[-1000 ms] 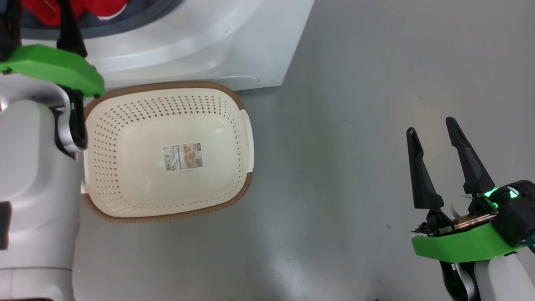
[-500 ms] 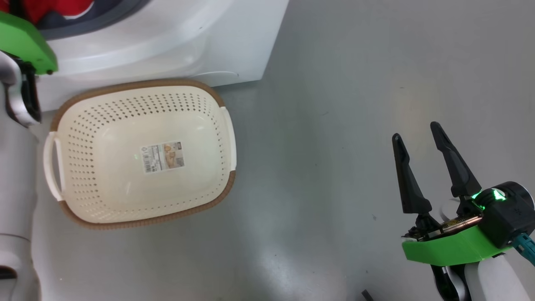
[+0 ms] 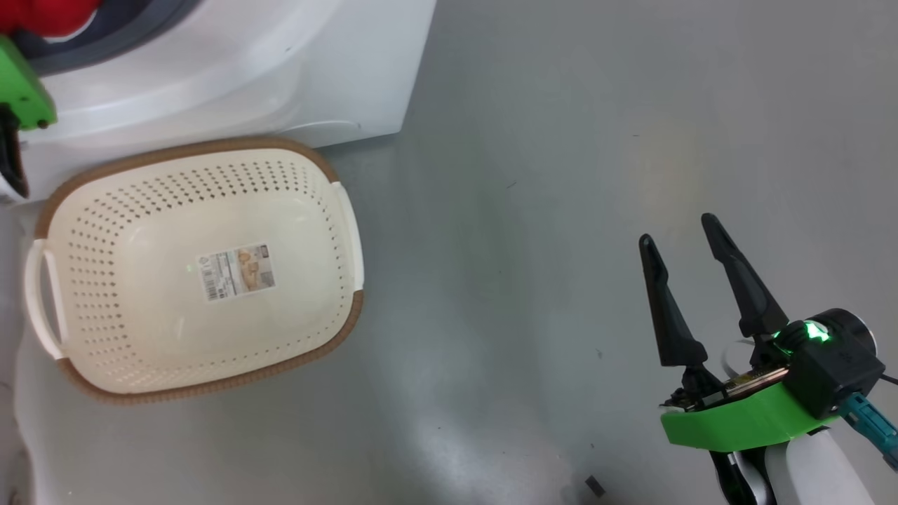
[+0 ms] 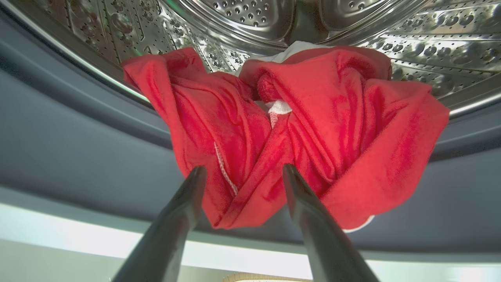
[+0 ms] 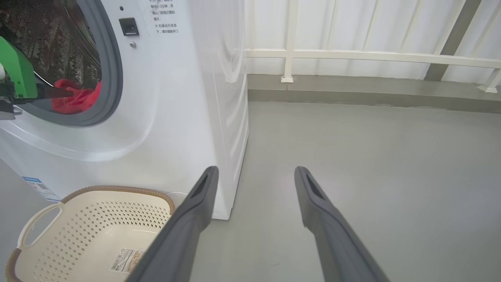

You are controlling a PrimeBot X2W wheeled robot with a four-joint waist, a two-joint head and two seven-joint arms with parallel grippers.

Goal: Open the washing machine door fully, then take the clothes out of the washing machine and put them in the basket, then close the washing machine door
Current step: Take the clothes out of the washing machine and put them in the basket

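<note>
The washing machine (image 5: 176, 98) has its round mouth uncovered, so the opening step looks done, though I cannot tell how fully the door is swung back. The unloading has not yet got anything out. The left gripper (image 4: 242, 184) is at the mouth with its jaws spread apart. The red clothes (image 4: 332, 117) lie heaped on the grey ring (image 4: 58, 129) at the lip of the drum (image 4: 250, 11), just ahead of the jaws, with a lower fold hanging between the two tips, not yet pinched. The right gripper (image 3: 677, 233) hangs over bare floor with its jaws released and nothing between them. The basket (image 3: 210, 146) sits well off to that gripper's left, against the foot of the machine, with nothing in it. Grasping, carrying, dropping and closing the door all remain.
</note>
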